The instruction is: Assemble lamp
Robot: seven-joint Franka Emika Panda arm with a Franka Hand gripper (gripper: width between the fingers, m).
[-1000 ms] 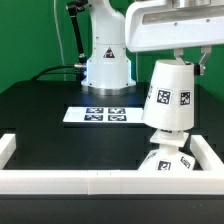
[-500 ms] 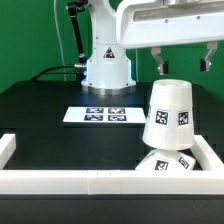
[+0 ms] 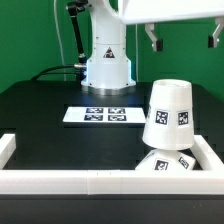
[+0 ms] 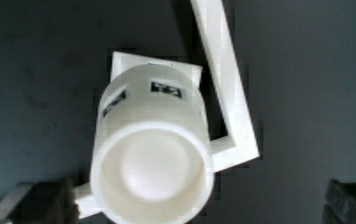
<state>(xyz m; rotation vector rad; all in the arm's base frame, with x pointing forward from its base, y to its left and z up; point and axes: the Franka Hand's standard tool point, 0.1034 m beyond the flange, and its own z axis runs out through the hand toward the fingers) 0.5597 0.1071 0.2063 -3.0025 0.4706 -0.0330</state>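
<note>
The white cone shade (image 3: 168, 113) stands over the bulb on the flat base (image 3: 162, 164), at the exterior view's right, in the corner of the white rail. Tags show on the shade and on the base. The bulb is hidden under the shade. My gripper (image 3: 182, 38) is open and empty, raised well above the shade, its two fingers apart at the top of the exterior view. In the wrist view I look straight down on the shade (image 4: 154, 160) and see its closed round top; dark fingertips (image 4: 33, 203) show on either side, clear of it.
A white rail (image 3: 70, 181) runs along the front of the black table and turns back at the exterior view's right (image 4: 223, 70). The marker board (image 3: 97, 115) lies in the middle. The arm's white base (image 3: 106, 62) stands behind it.
The gripper let go of the shade, which now rests on the base, and rose straight up with its fingers open.
</note>
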